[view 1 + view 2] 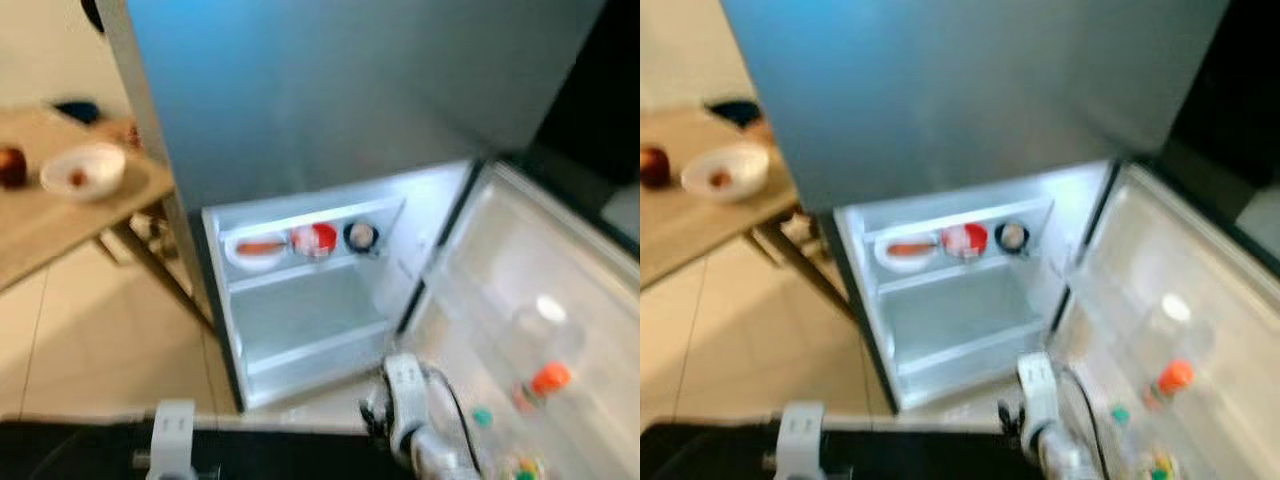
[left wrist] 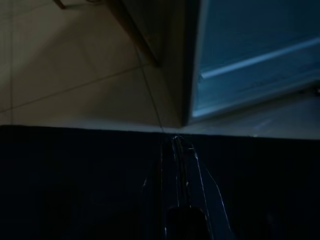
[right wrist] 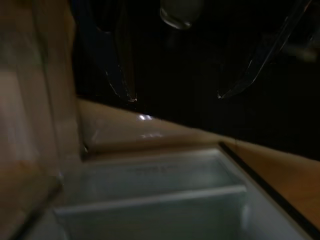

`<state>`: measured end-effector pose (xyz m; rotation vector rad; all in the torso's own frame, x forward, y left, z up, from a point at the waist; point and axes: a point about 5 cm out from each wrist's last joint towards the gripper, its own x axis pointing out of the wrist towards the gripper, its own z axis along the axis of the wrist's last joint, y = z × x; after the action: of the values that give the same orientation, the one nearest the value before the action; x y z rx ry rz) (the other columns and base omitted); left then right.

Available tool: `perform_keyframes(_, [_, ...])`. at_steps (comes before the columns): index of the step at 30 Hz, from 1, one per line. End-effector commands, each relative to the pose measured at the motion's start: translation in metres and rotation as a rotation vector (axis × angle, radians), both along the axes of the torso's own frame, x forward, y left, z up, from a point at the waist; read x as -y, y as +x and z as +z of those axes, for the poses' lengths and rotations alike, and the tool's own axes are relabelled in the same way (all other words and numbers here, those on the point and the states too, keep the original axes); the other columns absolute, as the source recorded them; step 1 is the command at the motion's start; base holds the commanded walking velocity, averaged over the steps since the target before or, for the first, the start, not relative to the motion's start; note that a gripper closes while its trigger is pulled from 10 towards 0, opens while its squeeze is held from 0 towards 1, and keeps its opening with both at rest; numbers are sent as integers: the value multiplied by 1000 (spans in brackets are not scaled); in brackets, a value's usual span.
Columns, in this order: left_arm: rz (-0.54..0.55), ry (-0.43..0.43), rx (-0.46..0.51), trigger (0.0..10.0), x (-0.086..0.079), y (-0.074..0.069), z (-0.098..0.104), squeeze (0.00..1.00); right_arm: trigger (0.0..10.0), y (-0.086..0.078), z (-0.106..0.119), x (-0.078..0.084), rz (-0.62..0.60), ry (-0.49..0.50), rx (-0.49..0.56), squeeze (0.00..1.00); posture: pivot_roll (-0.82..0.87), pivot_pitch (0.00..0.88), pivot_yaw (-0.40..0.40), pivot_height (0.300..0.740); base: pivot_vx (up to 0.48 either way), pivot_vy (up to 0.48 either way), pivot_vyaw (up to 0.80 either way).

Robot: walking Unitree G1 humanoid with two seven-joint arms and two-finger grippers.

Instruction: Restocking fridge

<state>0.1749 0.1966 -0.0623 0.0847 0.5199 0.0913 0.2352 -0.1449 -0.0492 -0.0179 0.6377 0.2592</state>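
Right tool [image 3: 175,95] spread, empty, low before the open fridge [image 1: 300,290]; left tool [image 2: 177,150] apparently clenched. Blurred bowl [image 1: 84,170] on tabletop [image 1: 60,220] edge.

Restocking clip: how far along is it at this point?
Done: fridge door is open; three dishes sit on the upper shelf, bottles in the door. In hand: nothing visible; right gripper open and empty. Left: bowl and apple on the table; lower shelf is bare.

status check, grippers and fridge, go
Left gripper shut, low, idle. Right gripper open, empty. Fridge door open, top shelf holds three dishes.
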Motion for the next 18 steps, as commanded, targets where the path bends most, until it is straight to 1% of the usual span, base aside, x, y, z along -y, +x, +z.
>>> perform_keyframes(1, [16, -5, -12, 10000, 0, -4, -2, 0, 10000, -3, -3, -1, 1, 1, -16, 0, -39, 88, -86, 740, 0, 0, 0])
perform_keyframes(18, [9, -6, -18, 10000, 1, -5, -3, 0, 10000, -2, -2, -2, 12, -1, -13, 0, -41, 91, -90, 740, 0, 0, 0])
